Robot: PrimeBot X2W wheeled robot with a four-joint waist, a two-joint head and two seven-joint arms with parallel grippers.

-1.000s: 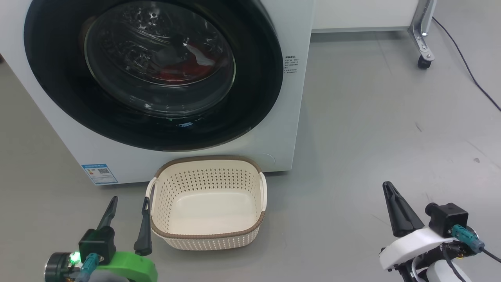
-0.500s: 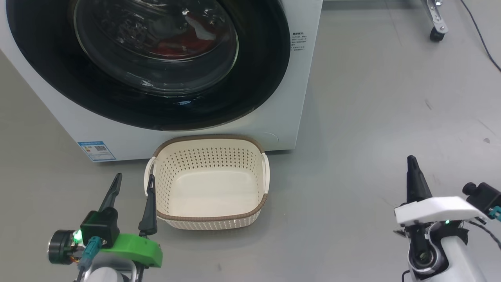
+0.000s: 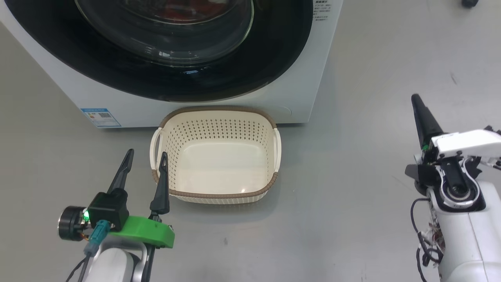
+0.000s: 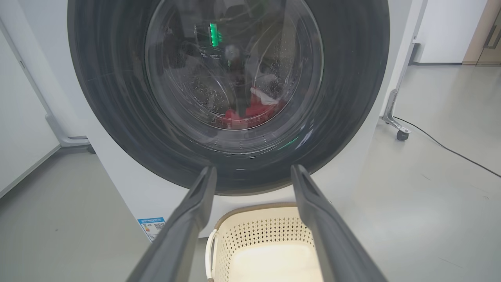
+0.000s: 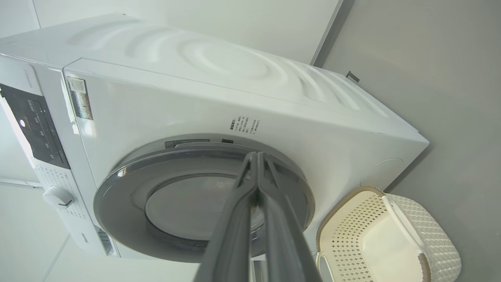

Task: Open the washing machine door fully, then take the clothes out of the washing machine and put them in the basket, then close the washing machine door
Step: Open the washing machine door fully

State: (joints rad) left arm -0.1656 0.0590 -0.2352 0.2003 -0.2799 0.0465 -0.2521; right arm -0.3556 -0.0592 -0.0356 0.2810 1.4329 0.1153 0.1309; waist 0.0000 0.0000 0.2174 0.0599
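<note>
The washing machine [image 3: 58, 84] stands at the top of the head view, and its black-rimmed washing machine door [image 3: 117, 66] lies flat against the front. Red and white clothes [image 4: 254, 109] show through the glass [image 3: 195, 4]. The cream basket [image 3: 216, 111] sits on the floor just before the machine, with nothing in it. My left gripper [image 3: 146, 153] is open beside the basket's left handle, its fingers [image 4: 195, 211] pointing at the door [image 4: 109, 117]. My right gripper [image 3: 415, 100] is shut and holds nothing, well right of the basket. In its own view the tips [image 5: 256, 154] line up with the door's rim [image 5: 117, 184].
A blue label sticker [image 3: 100, 116] marks the machine's lower left corner. To the machine's right stands a metal frame leg on a caster [image 4: 401, 134], with a black cable [image 4: 450, 149] trailing over the grey floor. The control panel [image 5: 39, 129] and a dial [image 5: 58, 196] sit at the machine's top.
The head camera has tilted down, so the machine and basket sit higher in the picture. My right arm has lifted and turned, its shut fingers reaching farther forward. The left gripper stays open.
</note>
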